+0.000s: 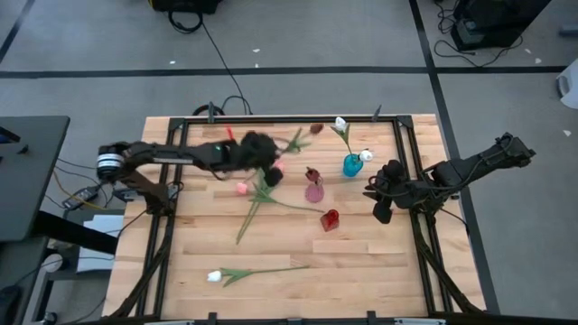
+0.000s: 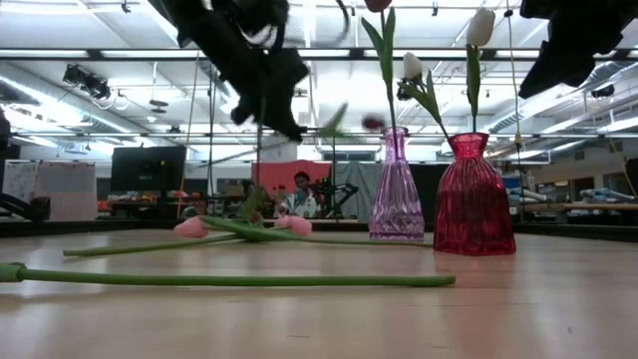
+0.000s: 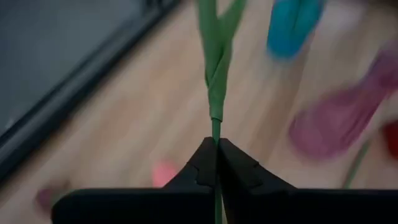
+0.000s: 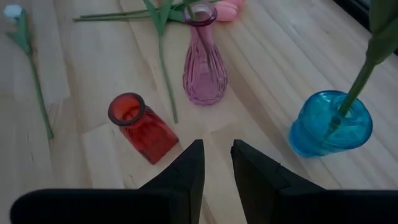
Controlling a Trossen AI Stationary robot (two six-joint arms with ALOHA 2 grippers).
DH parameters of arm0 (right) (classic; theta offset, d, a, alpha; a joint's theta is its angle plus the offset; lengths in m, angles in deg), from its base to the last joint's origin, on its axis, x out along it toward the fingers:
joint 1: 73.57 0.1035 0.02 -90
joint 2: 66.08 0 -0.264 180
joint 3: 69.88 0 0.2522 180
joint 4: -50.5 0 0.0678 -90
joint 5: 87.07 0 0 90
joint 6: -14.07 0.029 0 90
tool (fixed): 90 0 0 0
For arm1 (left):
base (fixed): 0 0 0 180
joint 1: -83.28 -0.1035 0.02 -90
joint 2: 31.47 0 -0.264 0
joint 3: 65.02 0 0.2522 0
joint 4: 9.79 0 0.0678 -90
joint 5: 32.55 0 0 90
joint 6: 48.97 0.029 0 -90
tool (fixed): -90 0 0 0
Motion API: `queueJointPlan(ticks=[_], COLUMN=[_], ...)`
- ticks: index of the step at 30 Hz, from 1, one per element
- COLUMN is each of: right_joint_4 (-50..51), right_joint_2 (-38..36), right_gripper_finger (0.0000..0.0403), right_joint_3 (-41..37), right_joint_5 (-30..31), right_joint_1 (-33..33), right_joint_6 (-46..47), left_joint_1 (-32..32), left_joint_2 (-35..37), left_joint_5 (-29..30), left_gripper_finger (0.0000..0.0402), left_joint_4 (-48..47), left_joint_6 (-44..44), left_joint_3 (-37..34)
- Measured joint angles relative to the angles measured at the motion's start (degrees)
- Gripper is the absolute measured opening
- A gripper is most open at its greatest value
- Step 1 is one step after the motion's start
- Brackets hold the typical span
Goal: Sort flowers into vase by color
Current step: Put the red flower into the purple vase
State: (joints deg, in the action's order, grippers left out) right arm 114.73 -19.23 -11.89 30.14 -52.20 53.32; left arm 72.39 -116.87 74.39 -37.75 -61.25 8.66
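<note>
— Left wrist view, item?
— Left gripper, jaws clenched on a tulip stem, lifted above the table. Probably light, floppy; grip low on the stem.
— Right gripper?
— Parted, empty, near the blue vase.

Gripped stem: its top is cut off by the left wrist view's edge, so the head's colour cannot be told.
Blue vase: blurred and cropped there.
Purple vase: smeared.
Blue vase's flower: head out of frame in the right wrist view.
Both arms: cropped above in the low view.
</note>
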Motion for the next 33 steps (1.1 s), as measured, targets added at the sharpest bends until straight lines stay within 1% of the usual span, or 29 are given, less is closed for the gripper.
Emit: queueJointPlan(ticks=[1,2,6,8,12,15,19,23,25,28,30,33], right_joint_4=[-0.2,-0.6,-2.0,-2.0,-3.4,-8.0,-19.0,-33.4,-41.0,-51.0,-54.8,-56.3], right_joint_2=[0.0,0.0,0.0,0.0,0.0,0.0,-0.2,-0.1,-0.1,-0.1,-0.1,-0.1], right_gripper_finger=[0.0095,0.0095,0.0095,0.0095,0.0095,0.0095,0.0095,0.0095,0.0095,0.0098,0.0102,0.0113], right_joint_3=[0.0,0.0,0.0,0.0,0.0,0.0,0.0,0.0,0.0,0.0,0.0,0.0], right_joint_5=[0.1,0.2,0.2,0.2,2.2,3.2,3.4,3.5,4.6,8.0,9.2,8.2], right_joint_1=[0.0,0.0,0.0,0.0,0.0,0.0,0.0,0.0,-0.1,-0.3,-1.0,-2.9], right_joint_6=[-0.1,-0.3,-1.3,-1.4,-3.3,-7.7,-17.5,-30.6,-37.9,-47.4,-50.9,-52.7], left_joint_1=[-0.7,-1.3,-2.3,-2.2,-1.4,-1.4,-2.2,-2.2,-2.2,-2.2,-2.3,-1.8], left_joint_2=[1.4,2.7,5.8,6.4,6.9,6.7,6.2,4.9,3.9,1.8,0.2,-2.8], left_joint_5=[-1.4,-4.2,-17.2,-20.3,-21.3,-21.2,-22.0,-23.1,-23.4,-25.0,-26.7,-28.7], left_gripper_finger=[0.001,0.001,0.0009,0.0009,0.0009,0.0008,0.0008,0.0008,0.0008,0.0008,0.0008,0.0008], left_joint_4=[2.8,6.2,14.7,17.8,23.9,28.5,28.1,26.1,26.4,26.3,25.9,26.1], left_joint_6=[0.6,1.4,1.4,1.2,1.4,1.4,2.3,5.6,7.6,8.8,9.0,9.8], left_joint_3=[-0.6,-1.1,-1.7,-1.8,-1.8,-1.5,2.9,8.2,10.8,14.7,17.0,20.7])
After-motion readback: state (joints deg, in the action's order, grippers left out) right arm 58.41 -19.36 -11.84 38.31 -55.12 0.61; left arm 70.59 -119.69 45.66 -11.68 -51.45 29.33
